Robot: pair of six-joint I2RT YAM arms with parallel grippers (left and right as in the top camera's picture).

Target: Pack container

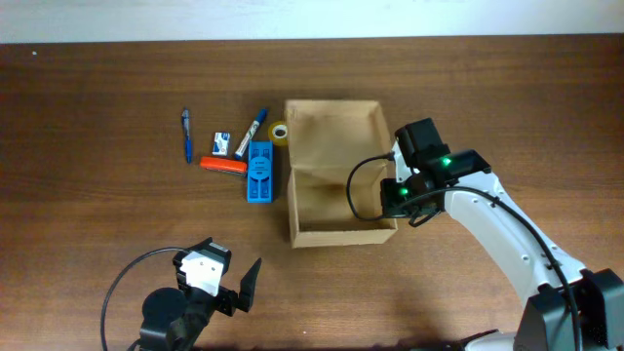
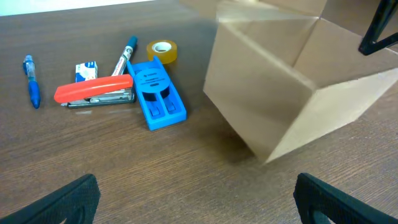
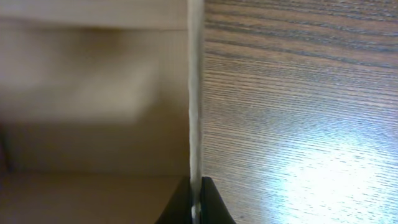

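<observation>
The container (image 1: 336, 237) is an open brown cardboard box in the middle of the table, with nothing showing inside it. My right gripper (image 1: 394, 195) is at its right wall near the front corner. In the right wrist view the right gripper (image 3: 196, 202) is shut on the thin top edge of the container wall (image 3: 194, 93), one finger inside and one outside. My left gripper (image 1: 234, 283) hovers near the table's front edge, left of the box. In the left wrist view the left gripper (image 2: 199, 205) is open and empty, with the container (image 2: 273, 93) ahead of it to the right.
Left of the box lie a blue pen (image 1: 186, 135), a small eraser packet (image 1: 221, 144), a blue marker (image 1: 252, 132), a red stapler (image 1: 223, 165), a blue flat box (image 1: 259, 172) and a tape roll (image 1: 280, 132). A black cable on my left arm loops above the table at the front left.
</observation>
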